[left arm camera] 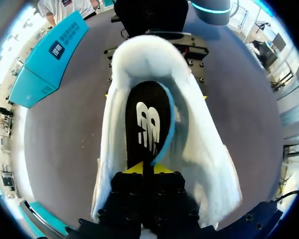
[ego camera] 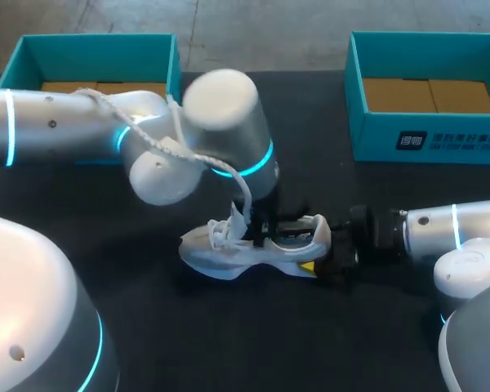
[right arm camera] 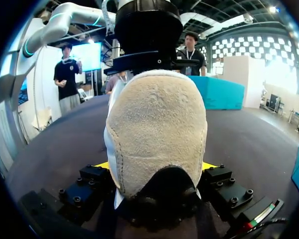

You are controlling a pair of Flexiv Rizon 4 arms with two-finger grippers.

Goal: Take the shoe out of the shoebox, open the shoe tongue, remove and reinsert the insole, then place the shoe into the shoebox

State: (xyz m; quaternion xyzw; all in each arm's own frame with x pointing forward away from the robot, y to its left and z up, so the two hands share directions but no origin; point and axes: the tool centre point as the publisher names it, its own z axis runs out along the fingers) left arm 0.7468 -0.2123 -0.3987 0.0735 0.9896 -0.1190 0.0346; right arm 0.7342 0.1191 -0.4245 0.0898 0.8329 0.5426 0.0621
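Nearest, on the matte black counter [ego camera: 229, 343], the right claw [right arm camera: 155, 167] is clamping the heel of the white sneaker [ego camera: 249, 251]. Its yellow tips are standing wide and pressing the two flanks. To my eye it is serving as a vice, pinning the sneaker upright on its sole [ego camera: 229, 266] so nothing slides or tips while the other arm is working inside. The heel patch [right arm camera: 157, 114] is looking like napped, sandy suede, rounded and soft.

Just beyond, the left claw [left arm camera: 148, 168] is reaching straight down into the sneaker's mouth. Its tips are drawn narrow and seem to be pinching the near end of the insole [left arm camera: 144, 124]. The insole is thin, black and flexible, with a white logo and a blue edge. It is sitting inside the sneaker with one side curling up a little, so I'm judging the insole step to be under way; whether out or back in, I cannot tell. The padded white collar [left arm camera: 139, 55] is flaring open around it, and loose laces [ego camera: 223, 233] are bunching towards the toe.

Farthest, two teal cardboard shoeboxes [ego camera: 425, 135] are standing open at the counter's back, well apart from the sneaker, with brown card showing inside
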